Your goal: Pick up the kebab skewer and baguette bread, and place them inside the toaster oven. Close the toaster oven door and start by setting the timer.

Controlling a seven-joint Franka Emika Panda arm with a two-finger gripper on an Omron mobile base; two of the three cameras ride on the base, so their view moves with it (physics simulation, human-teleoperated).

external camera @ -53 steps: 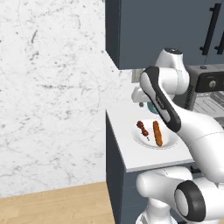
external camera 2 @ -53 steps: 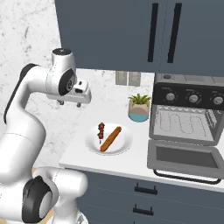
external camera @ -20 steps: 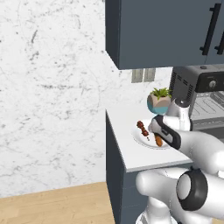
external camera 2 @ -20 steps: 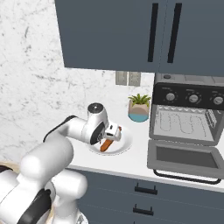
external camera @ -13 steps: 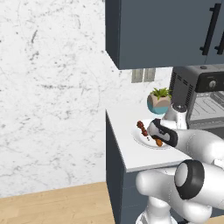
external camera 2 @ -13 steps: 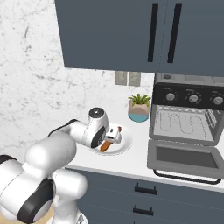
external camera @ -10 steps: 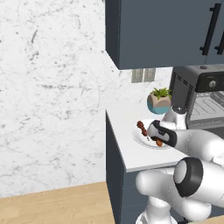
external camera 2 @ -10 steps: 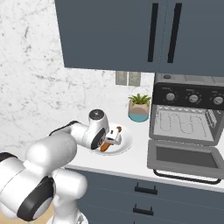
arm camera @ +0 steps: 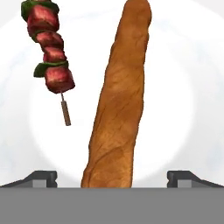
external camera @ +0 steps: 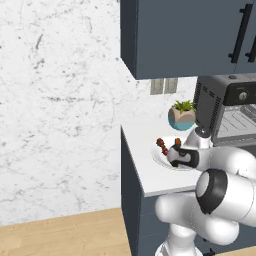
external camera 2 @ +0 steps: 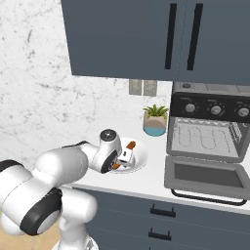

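Simulated kitchen with the arm bent low over a white plate (external camera 2: 139, 157) on the white surface (external camera 2: 156, 172). The end effector (arm camera: 112, 177) hangs directly above the plate, its two dark fingertips (arm camera: 41, 177) set wide apart on either side of the near end of the baguette bread (arm camera: 117, 103); the jaws are fully spread and grip nothing. In the hand view the loaf runs lengthwise up the middle of the plate, its near end lying between the fingertips without visibly touching either one. The kebab skewer (arm camera: 50, 54) lies just beside the loaf on the same plate, apart from it (red-brown meat chunks with green pieces between them, and a short bare stick end pointing toward the camera).

In the right base view the white wrist covers most of the plate, and one orange-brown end of the loaf shows past it. In the left base view the skewer (external camera: 161, 145) is seen at the plate's far left side, beside the wrist.

The toaster oven (external camera 2: 210, 127) stands at the right end of the surface, well apart from the plate, its wire rack visible inside. The toaster oven door (external camera 2: 205, 175) is dropped open and lies nearly flat toward the front edge. A small potted plant (external camera 2: 155, 119) stands against the wall between plate and oven.
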